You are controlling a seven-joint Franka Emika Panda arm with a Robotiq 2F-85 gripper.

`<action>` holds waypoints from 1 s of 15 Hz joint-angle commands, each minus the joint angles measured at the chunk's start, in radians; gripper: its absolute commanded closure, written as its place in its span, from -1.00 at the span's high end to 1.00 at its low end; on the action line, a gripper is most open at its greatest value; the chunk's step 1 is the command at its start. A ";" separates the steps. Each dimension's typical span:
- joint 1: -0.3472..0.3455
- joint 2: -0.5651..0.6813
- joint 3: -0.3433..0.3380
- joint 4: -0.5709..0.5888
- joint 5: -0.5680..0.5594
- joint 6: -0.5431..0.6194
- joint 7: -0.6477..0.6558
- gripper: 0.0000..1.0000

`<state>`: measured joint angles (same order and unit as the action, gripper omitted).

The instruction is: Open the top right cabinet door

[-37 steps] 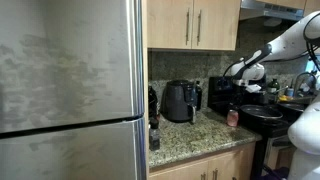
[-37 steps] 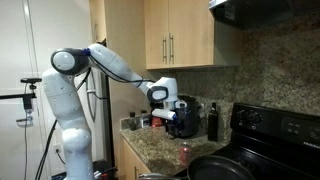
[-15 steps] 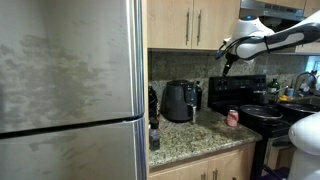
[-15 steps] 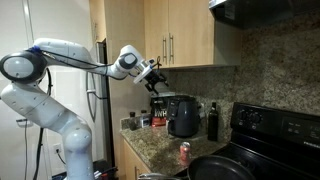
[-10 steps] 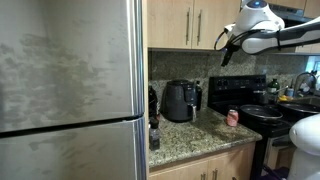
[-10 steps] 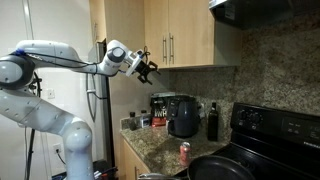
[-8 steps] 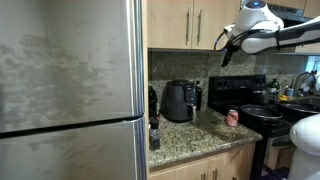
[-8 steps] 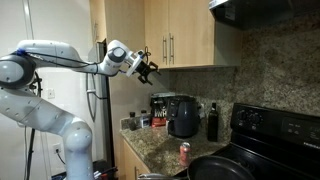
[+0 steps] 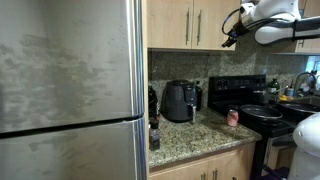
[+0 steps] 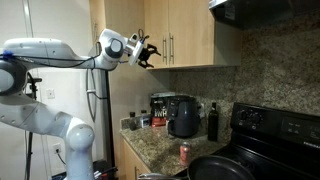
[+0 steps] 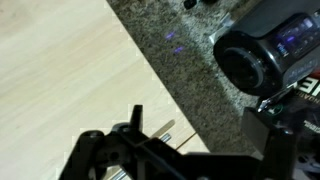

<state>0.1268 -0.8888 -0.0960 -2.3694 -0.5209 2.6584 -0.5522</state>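
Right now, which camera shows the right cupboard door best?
Best is an exterior view where the door stands unblocked, its handle clear. In an exterior view the robot arm overlaps its right edge. The wrist view shows pale wood close up; which door is unclear.

White arm held high, stretched level, jaws spread wide, empty
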 commanded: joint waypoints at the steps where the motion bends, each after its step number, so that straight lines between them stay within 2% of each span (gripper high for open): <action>1: -0.012 -0.011 -0.007 -0.003 0.028 0.030 -0.012 1.00; 2: -0.012 -0.018 -0.016 -0.005 0.031 0.041 -0.012 1.00; 3: -0.016 0.017 -0.011 0.025 0.052 -0.008 0.003 1.00; 4: 0.044 0.034 -0.040 0.040 0.074 -0.004 -0.044 1.00; 5: 0.110 0.030 -0.072 0.045 0.093 0.065 -0.098 1.00; 6: 0.133 0.022 -0.075 0.054 0.104 0.086 -0.136 1.00; 8: 0.215 0.028 -0.123 0.070 0.131 0.132 -0.242 1.00; 10: 0.306 0.032 -0.194 0.077 0.166 0.206 -0.354 1.00; 11: 0.209 0.013 -0.114 0.056 0.175 0.148 -0.272 1.00; 12: 0.232 0.013 -0.131 0.058 0.190 0.157 -0.294 1.00; 15: 0.220 0.011 -0.119 0.058 0.191 0.155 -0.286 1.00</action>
<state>0.3677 -0.8822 -0.2296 -2.3118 -0.3674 2.8097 -0.8133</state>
